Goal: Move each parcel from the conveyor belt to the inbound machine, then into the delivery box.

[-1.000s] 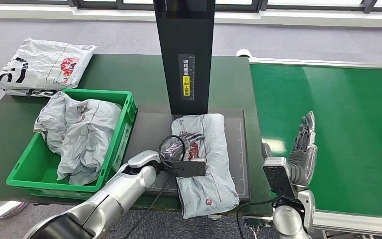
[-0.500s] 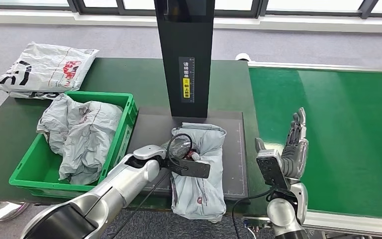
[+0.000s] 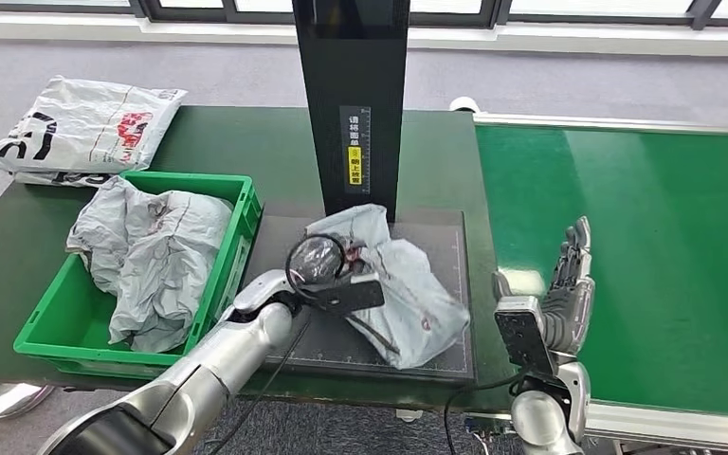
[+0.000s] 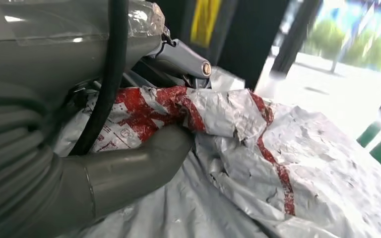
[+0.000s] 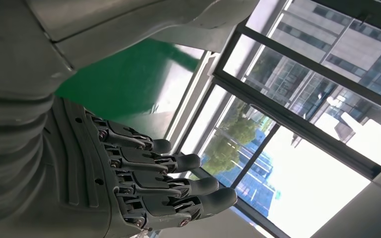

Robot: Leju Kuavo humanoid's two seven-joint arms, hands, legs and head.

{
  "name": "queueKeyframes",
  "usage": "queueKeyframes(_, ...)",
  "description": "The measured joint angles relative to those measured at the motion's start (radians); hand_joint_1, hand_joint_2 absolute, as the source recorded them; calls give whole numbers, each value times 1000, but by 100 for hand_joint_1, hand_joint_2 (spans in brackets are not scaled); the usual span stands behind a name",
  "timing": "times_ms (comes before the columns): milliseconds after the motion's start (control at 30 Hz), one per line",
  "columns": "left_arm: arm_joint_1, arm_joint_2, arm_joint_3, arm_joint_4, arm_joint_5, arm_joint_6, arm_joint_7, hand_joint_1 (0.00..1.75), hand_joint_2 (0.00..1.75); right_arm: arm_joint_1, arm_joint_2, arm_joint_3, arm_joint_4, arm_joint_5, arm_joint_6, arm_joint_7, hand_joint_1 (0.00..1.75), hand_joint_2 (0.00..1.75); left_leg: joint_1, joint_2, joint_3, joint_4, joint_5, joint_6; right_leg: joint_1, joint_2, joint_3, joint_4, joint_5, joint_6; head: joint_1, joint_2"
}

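A crumpled grey parcel (image 3: 409, 296) with red print lies bunched on the dark plate (image 3: 284, 239) of the inbound machine, below its black column (image 3: 351, 95). My left hand (image 3: 337, 269) grips the parcel's left part, pulling it up into a fold. The left wrist view shows the thumb (image 4: 129, 173) pressed into the grey parcel (image 4: 263, 163), with the dark fingers closing from the other side. My right hand (image 3: 569, 296) stands upright and holds nothing at the left edge of the green conveyor belt (image 3: 645, 246); in the right wrist view the right hand (image 5: 144, 183) has its fingers straight.
A green crate (image 3: 239, 201) at the left holds crumpled grey parcels (image 3: 152, 256). Another parcel (image 3: 85, 128) lies on the dark table at the back left. The column stands close behind the gripped parcel.
The parcel lay flat along the plate with its end over the front edge; my left hand has closed on it and drawn it up into a bunch. The right hand barely shifted.
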Motion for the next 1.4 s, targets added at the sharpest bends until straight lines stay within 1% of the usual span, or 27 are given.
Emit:
queueKeyframes(133,19,9,57,-132,45,-31,20,175,175,13,0,-8,-10,0,-6,0,0,175,0,0,-1,0,0,0,-1,1,-1,0,0,0,0,0)
queueKeyframes(367,40,17,97,-214,51,-32,19,175,175,15,0,-11,-14,0,-7,0,0,175,0,0,-3,0,-1,1,-1,1,-3,0,0,0,0,0)
queueKeyframes(633,48,20,102,-240,51,-32,19,175,175,15,0,-11,-14,0,-8,0,0,175,0,0,-3,0,-1,1,-1,1,-3,0,0,0,0,0)
queueKeyframes(1400,53,22,103,-249,51,-32,19,175,175,15,0,-11,-14,-1,-8,0,0,175,0,0,-3,0,-1,1,-1,1,-4,0,0,0,0,0)
